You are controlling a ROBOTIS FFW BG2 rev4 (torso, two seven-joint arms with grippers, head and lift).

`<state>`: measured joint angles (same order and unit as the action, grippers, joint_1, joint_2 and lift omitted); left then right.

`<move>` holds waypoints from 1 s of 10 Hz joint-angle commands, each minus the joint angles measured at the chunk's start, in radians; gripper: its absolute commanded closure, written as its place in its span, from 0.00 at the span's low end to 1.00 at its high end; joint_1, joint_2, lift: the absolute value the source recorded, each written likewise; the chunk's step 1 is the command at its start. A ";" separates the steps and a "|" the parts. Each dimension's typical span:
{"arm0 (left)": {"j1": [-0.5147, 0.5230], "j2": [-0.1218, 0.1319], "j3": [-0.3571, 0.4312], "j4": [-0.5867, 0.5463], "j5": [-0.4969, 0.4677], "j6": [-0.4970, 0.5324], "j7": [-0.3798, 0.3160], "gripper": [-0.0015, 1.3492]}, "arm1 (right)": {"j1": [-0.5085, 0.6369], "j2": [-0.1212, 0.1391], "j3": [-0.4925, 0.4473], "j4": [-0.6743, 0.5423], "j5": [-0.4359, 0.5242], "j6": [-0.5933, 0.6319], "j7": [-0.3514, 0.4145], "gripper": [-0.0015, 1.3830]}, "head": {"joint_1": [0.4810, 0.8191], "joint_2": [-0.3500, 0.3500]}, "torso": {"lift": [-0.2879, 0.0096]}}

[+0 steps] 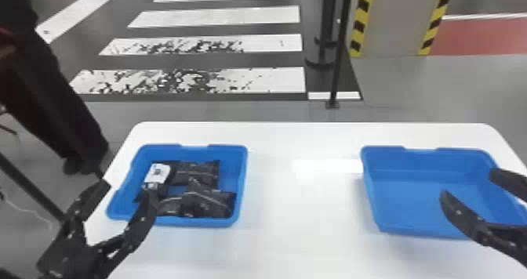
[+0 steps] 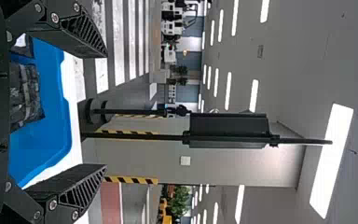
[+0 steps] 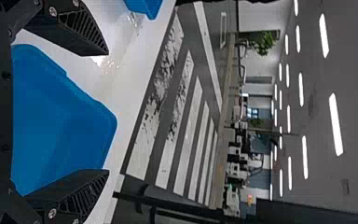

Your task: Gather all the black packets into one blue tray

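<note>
Plainly agape, the left end effector [image 1: 127, 191].

No words or numbers can be read. A white label [image 1: 157, 172] with dark marks too small to make out sits on one black packet [image 1: 143, 192] in the left blue tray [image 1: 234, 162]. Yellow-and-black warning stripes [image 1: 361, 17] edge the grey pillar [image 1: 400, 19].

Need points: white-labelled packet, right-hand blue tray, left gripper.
White-labelled packet [image 1: 157, 173]: head view, on its white label.
Right-hand blue tray [image 1: 407, 198]: head view, bare inner floor.
Left gripper [image 1: 129, 188]: head view, midway between its open jaws' tips.
</note>
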<state>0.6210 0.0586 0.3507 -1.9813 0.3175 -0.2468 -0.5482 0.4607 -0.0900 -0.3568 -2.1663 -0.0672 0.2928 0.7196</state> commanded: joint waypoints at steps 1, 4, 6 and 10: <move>0.113 -0.026 -0.002 -0.096 0.004 -0.009 0.014 0.15 | 0.128 0.053 -0.052 -0.086 -0.070 -0.087 -0.086 0.09 | 0.63 0.60 | 0.60; 0.272 -0.061 -0.014 -0.204 0.008 -0.028 0.065 0.15 | 0.354 0.091 -0.054 -0.100 -0.164 -0.352 -0.267 0.09 | 0.63 0.47 | 0.60; 0.319 -0.061 -0.020 -0.239 0.006 -0.033 0.074 0.15 | 0.428 0.091 -0.050 -0.029 -0.124 -0.514 -0.331 0.09 | 0.63 0.43 | 0.60; 0.368 -0.061 0.042 -0.290 -0.062 -0.026 0.109 0.15 | 0.494 0.091 -0.006 -0.071 -0.086 -0.531 -0.456 0.09 | 0.63 0.38 | 0.60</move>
<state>0.9875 0.0000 0.3818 -2.2711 0.2590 -0.2794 -0.4386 0.9545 -0.0030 -0.3681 -2.2359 -0.1449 -0.2388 0.2641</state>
